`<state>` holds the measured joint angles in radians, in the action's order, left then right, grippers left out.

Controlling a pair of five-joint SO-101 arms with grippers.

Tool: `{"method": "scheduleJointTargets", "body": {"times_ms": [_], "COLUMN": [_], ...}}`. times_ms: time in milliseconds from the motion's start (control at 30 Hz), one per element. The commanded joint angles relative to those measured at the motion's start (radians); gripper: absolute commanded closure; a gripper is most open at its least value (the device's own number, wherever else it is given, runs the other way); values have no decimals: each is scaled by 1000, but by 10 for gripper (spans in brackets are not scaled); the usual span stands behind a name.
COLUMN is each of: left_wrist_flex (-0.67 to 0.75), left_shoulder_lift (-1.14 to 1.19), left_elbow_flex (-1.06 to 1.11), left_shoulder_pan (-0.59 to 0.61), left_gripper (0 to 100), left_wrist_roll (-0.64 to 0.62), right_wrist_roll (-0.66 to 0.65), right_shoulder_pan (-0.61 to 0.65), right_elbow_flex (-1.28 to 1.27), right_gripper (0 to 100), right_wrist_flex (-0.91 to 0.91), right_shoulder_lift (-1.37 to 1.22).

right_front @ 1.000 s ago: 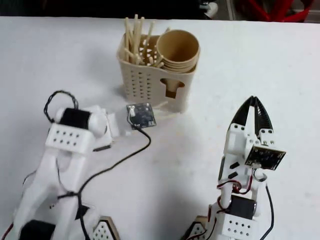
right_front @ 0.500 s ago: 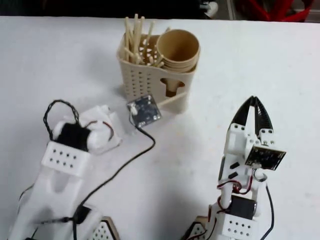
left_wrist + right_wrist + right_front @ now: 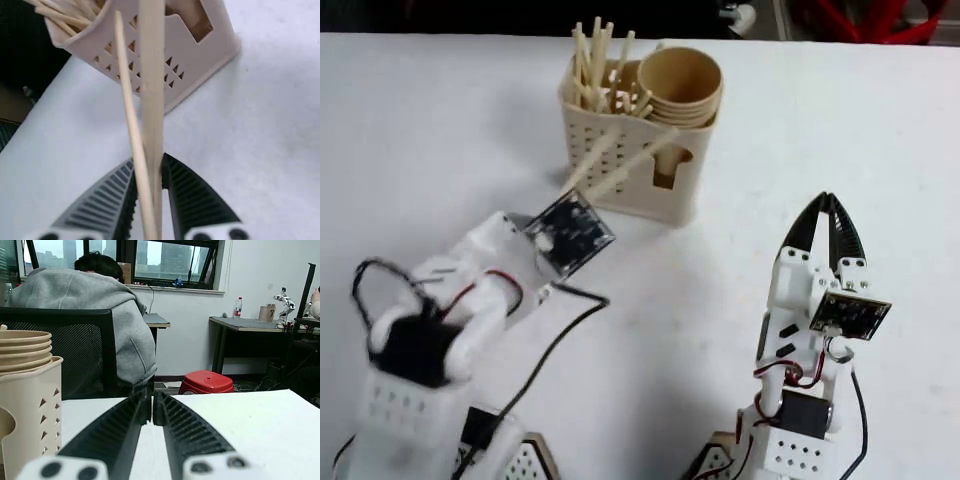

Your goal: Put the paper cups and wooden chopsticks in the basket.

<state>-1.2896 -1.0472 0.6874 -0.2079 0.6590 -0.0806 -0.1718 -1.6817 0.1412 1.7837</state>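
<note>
The beige slotted basket (image 3: 665, 185) stands at the table's far middle. It holds a stack of paper cups (image 3: 680, 80) and several wooden chopsticks (image 3: 598, 55). My left gripper (image 3: 149, 172) is shut on two more chopsticks (image 3: 150, 90). These slant up from the left arm (image 3: 470, 290) and lie against the basket's front wall (image 3: 200, 55), showing in the high view as two chopsticks (image 3: 630, 165). My right gripper (image 3: 830, 215) is shut on nothing, resting to the right of the basket and nearer the front. The right wrist view has that gripper (image 3: 151, 395) beside the basket (image 3: 30, 405) and cups (image 3: 22, 350).
White tabletop (image 3: 440, 120) lies bare to the left and right of the basket. A black cable (image 3: 555, 340) trails from the left arm across the table's front. Beyond the table's far edge a person sits in a black chair (image 3: 60, 350), touching nothing.
The left arm drew back towards the front and tipped upward, lifting two chopsticks so that they now lean on the basket's front. The right arm has stayed put.
</note>
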Motion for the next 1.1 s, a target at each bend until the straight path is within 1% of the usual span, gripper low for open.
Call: {"method": "scheduleJointTargets", "body": {"times_ms": [0,200,400,567,700,867,1067], "left_wrist_flex": [18,-21,-12,74,195,382,660], "left_shoulder_lift": [-87,-173,-251,-274,-280,-274,-274], "left_elbow_flex": [-12,-15,-15,-6,-6,-5,80], "left_shoulder_pan": [-47,-127,-131,-131,-131,-131,-131], "left_gripper": [976,976,976,976,976,976,977], "left_wrist_roll": [-35,-38,-98,-164,-233,-311,-404], "right_wrist_roll": [3,3,3,3,3,3,3], "right_shoulder_pan": [-2,-2,-2,-2,-2,-2,-2], "right_elbow_flex": [-8,-8,-8,-8,-8,-8,-8], "right_gripper": [981,981,981,981,981,981,981], "right_wrist_flex": [-18,-18,-18,-19,-19,-19,-18], "right_shoulder_lift": [4,4,4,4,4,4,4]}}
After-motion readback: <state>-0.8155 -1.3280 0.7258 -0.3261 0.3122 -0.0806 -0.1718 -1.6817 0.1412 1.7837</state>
